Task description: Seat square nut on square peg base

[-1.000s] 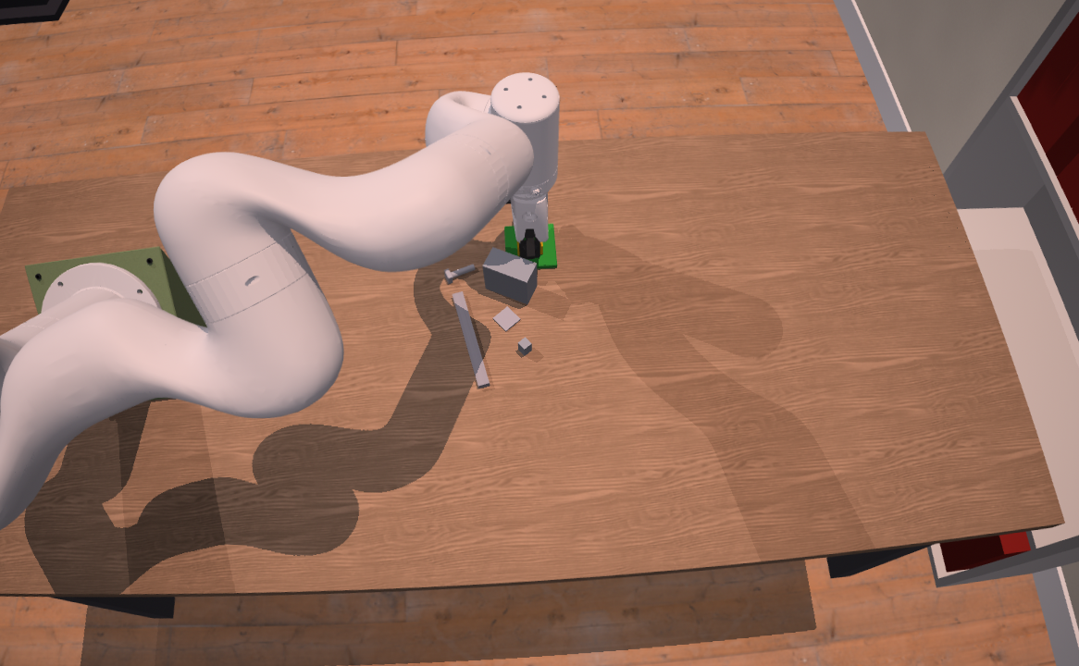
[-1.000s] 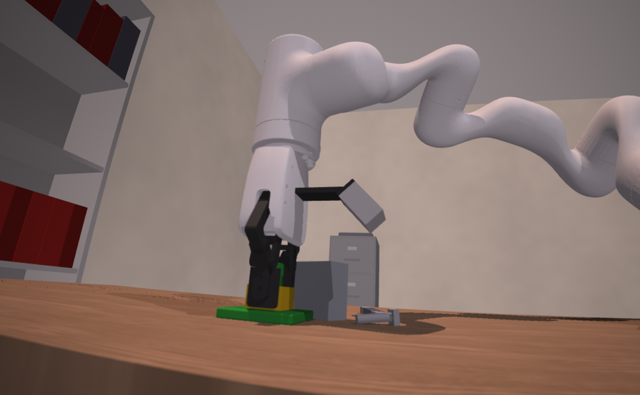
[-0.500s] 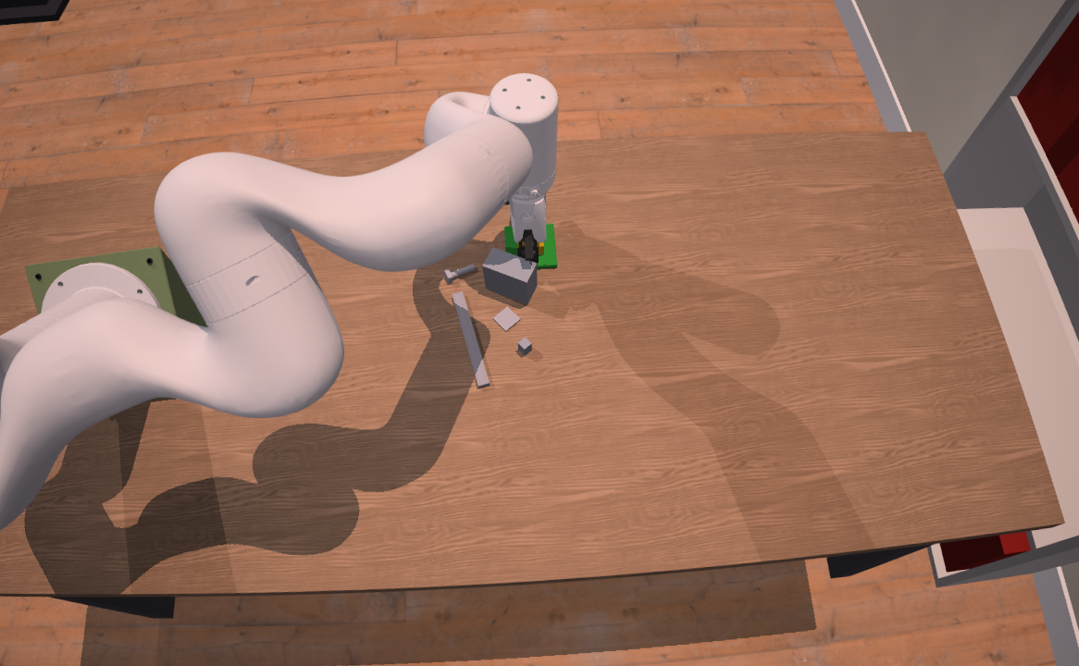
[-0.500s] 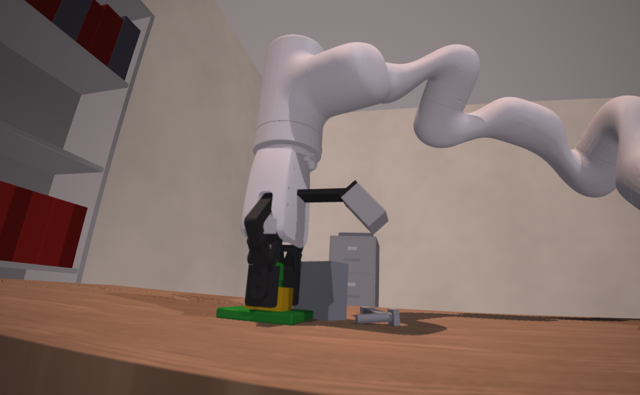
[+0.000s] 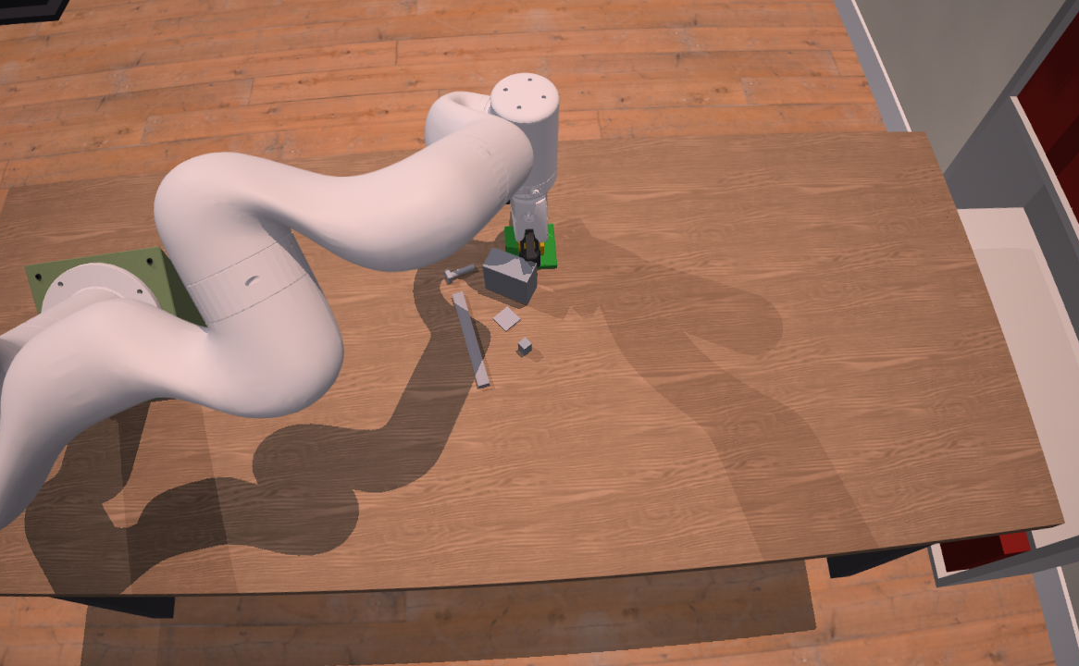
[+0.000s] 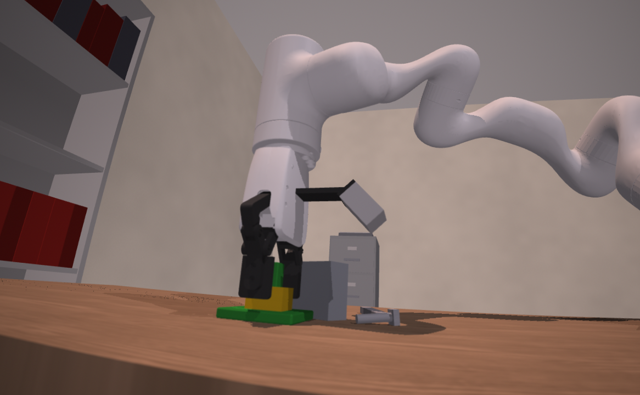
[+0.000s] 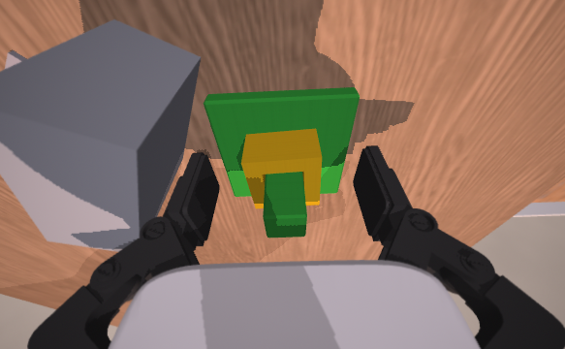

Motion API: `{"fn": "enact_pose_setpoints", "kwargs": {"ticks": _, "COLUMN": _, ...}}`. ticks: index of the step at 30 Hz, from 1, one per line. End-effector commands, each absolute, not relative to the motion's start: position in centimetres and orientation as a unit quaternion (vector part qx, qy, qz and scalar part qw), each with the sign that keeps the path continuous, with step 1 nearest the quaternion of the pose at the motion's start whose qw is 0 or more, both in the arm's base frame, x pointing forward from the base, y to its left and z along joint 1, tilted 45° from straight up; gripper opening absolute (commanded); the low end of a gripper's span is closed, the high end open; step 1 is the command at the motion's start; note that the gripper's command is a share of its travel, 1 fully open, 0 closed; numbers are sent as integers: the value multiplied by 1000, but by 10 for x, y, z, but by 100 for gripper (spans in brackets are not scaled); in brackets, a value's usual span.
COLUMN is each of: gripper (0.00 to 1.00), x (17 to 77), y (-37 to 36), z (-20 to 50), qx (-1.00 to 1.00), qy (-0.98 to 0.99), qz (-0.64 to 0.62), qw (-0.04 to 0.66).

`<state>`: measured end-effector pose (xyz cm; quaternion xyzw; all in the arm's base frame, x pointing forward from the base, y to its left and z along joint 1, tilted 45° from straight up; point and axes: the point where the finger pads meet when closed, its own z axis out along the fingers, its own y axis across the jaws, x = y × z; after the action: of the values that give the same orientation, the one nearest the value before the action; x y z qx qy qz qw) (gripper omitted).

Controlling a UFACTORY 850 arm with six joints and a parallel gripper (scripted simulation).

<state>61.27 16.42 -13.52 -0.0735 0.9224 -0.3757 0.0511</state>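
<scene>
The yellow square nut point(image 6: 268, 303) point(image 7: 282, 145) sits around the green square peg point(image 6: 278, 275) point(image 7: 284, 191) and rests flat on the green base point(image 5: 549, 258) point(image 6: 229, 312) point(image 7: 282, 113). The top of the peg stands up through the nut's hole. My gripper point(image 6: 275, 287) point(image 7: 285, 167) is open, with one black finger on each side of the nut. The wrist view shows a gap between each finger and the nut. In the top view the fingers and the arm hide most of the nut and the peg.
A large grey block point(image 5: 510, 281) point(image 6: 323, 289) point(image 7: 93, 92) stands close beside the base and one finger. A small bolt-like piece point(image 5: 462, 273) point(image 6: 374, 318), a long grey bar point(image 5: 470, 339), a flat square point(image 5: 507, 317) and a small cube point(image 5: 524, 346) lie beyond it.
</scene>
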Motion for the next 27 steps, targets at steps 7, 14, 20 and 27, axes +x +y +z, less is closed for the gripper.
{"fn": "enact_pose_setpoints", "kwargs": {"ticks": 7, "gripper": 100, "x": 607, "y": 215, "z": -82, "qx": -72, "qy": 921, "qz": -378, "qw": 55}}
{"fn": "enact_pose_setpoints", "kwargs": {"ticks": 14, "gripper": 100, "x": 589, "y": 275, "z": -19, "qx": -73, "qy": 922, "qz": -376, "qw": 53}}
{"fn": "enact_pose_setpoints", "kwargs": {"ticks": 20, "gripper": 100, "x": 589, "y": 275, "z": -19, "qx": -73, "qy": 922, "qz": -376, "qw": 53}}
{"fn": "enact_pose_setpoints", "kwargs": {"ticks": 27, "gripper": 100, "x": 589, "y": 275, "z": -19, "qx": -73, "qy": 922, "qz": -376, "qw": 53}}
